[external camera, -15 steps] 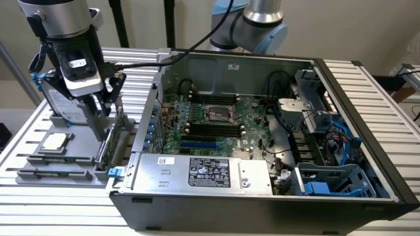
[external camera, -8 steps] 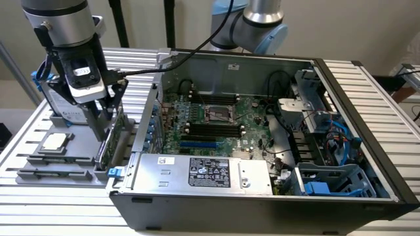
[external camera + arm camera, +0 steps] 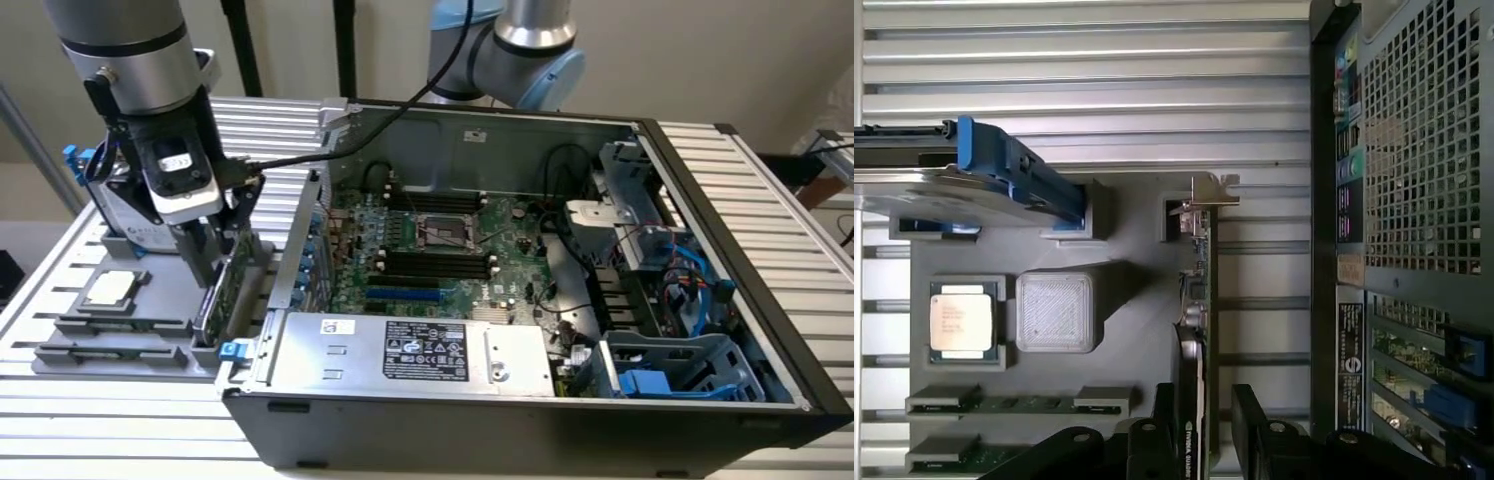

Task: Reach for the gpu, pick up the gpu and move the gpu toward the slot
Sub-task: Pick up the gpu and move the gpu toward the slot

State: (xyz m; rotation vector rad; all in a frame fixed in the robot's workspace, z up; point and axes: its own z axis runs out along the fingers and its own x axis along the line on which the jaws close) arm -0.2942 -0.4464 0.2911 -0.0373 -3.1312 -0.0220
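The gpu (image 3: 1199,300) is seated on edge in the gray fixture (image 3: 1124,350) at the exterior view's left, straddled by the gripper's (image 3: 1204,425) open fingers. It is judged light, stiff and fragile; its flat faces are best pinched.

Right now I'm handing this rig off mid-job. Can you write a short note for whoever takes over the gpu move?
Gripper: open, low over the gpu, one finger on each side of the card, not clamped.
Gpu: upright on edge in the grey holder, beside the open computer case and outside it.
Done: the reach.
Left: grasp, lift, move toward the slot.
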